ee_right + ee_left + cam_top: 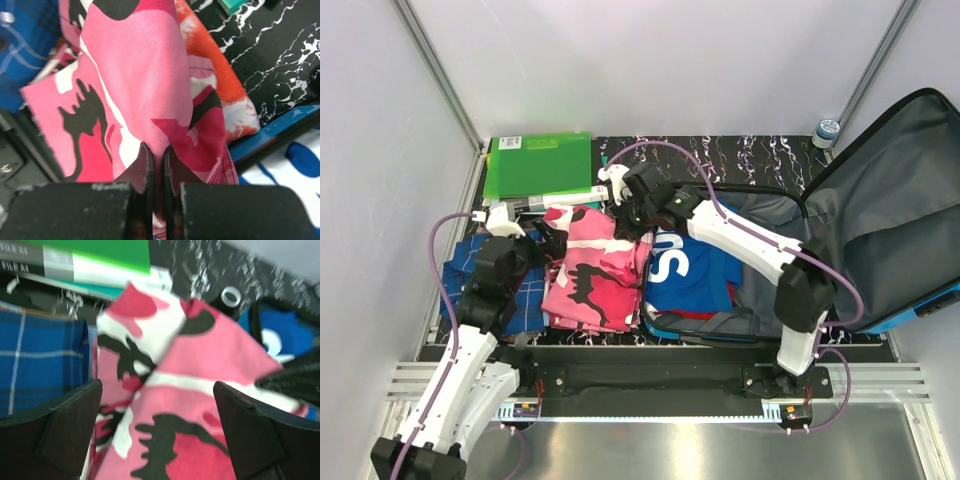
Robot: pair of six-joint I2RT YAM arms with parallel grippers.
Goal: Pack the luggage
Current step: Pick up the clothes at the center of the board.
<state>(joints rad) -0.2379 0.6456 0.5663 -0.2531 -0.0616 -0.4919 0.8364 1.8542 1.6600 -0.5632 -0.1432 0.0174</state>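
Black marbled tabletop (740, 152) carries the open luggage (885, 200) at frame right. Right gripper (156, 150) pinches a pink camouflage cloth (585, 270); left gripper (157, 390) is spread wide over it.

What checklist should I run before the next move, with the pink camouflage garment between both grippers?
1. The right gripper is shut on the pink camouflage garment: ok.
2. The left gripper is open, not pinching the garment: ok.
3. The luggage has its lid open: ok.
4. Room is left above the blue garment already inside the luggage: cannot tell.
5. The pink garment is free of the blue plaid cloth beside it: cannot tell.
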